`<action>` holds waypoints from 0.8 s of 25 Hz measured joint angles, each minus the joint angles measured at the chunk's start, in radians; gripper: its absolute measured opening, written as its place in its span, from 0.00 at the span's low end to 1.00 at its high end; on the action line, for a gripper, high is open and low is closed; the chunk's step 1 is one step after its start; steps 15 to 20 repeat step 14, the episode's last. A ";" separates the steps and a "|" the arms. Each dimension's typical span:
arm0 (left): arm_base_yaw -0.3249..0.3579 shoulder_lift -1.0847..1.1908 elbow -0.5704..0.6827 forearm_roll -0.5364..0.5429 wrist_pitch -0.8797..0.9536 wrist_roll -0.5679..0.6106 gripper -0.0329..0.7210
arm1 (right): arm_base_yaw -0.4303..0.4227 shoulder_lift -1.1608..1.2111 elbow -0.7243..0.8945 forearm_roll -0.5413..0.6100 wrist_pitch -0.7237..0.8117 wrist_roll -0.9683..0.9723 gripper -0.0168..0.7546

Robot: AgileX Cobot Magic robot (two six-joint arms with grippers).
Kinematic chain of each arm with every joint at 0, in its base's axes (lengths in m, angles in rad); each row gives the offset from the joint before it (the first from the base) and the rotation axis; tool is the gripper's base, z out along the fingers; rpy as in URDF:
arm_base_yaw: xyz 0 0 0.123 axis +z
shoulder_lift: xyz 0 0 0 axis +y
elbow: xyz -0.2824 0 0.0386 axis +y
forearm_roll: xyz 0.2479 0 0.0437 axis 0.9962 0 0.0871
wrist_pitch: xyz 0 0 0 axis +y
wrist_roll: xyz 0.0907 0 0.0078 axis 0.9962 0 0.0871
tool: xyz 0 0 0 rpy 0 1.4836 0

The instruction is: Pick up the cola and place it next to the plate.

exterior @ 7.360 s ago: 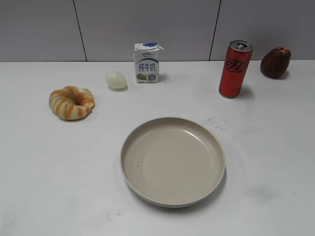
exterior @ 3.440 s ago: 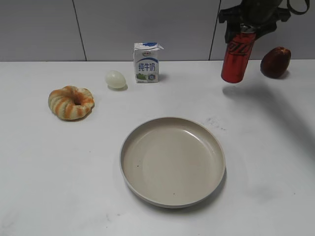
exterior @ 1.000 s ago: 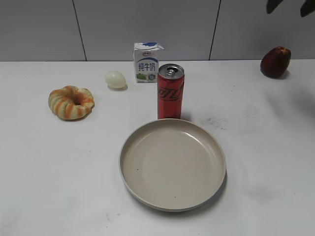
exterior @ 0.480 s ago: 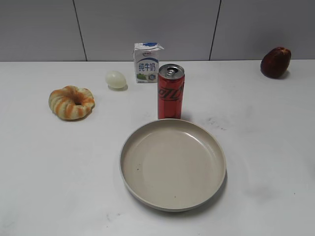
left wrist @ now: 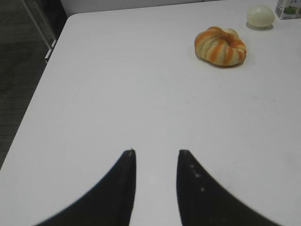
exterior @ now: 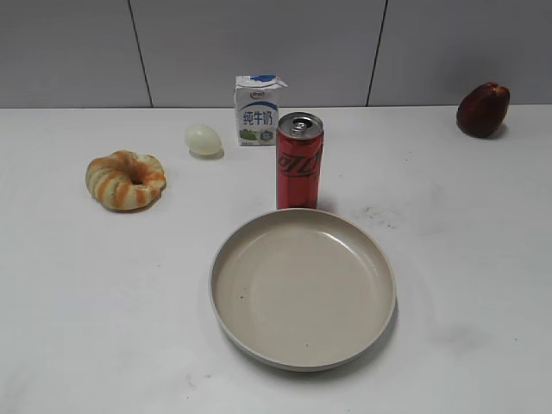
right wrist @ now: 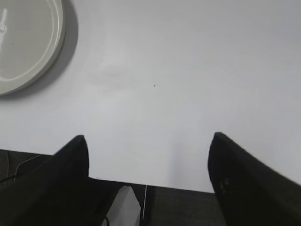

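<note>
The cola, a tall red can with a silver top, stands upright on the table just behind the plate, close to its far rim. The plate is a large beige-cream dish; its edge also shows in the right wrist view. Neither gripper shows in the exterior view. My left gripper is open and empty over bare table at the left. My right gripper is wide open and empty above the table's front edge, to the right of the plate.
A white-and-blue milk carton and a pale egg stand behind the cola. An orange-striped ring bread lies at the left, also in the left wrist view. A dark red fruit sits at the back right.
The cola went from the back right to behind the plate and was let go. The right arm then left the top right of the exterior view.
</note>
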 joint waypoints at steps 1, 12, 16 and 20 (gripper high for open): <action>0.000 0.000 0.000 0.000 0.000 0.000 0.36 | 0.000 -0.051 0.033 0.000 -0.002 0.000 0.79; 0.000 0.000 0.000 0.000 0.000 0.000 0.36 | 0.000 -0.488 0.107 0.002 0.013 0.000 0.79; 0.000 0.000 0.000 0.000 0.000 0.000 0.36 | 0.000 -0.548 0.107 0.003 0.013 0.000 0.79; 0.000 0.000 0.000 0.000 0.000 0.000 0.36 | 0.000 -0.548 0.107 0.003 0.013 0.000 0.79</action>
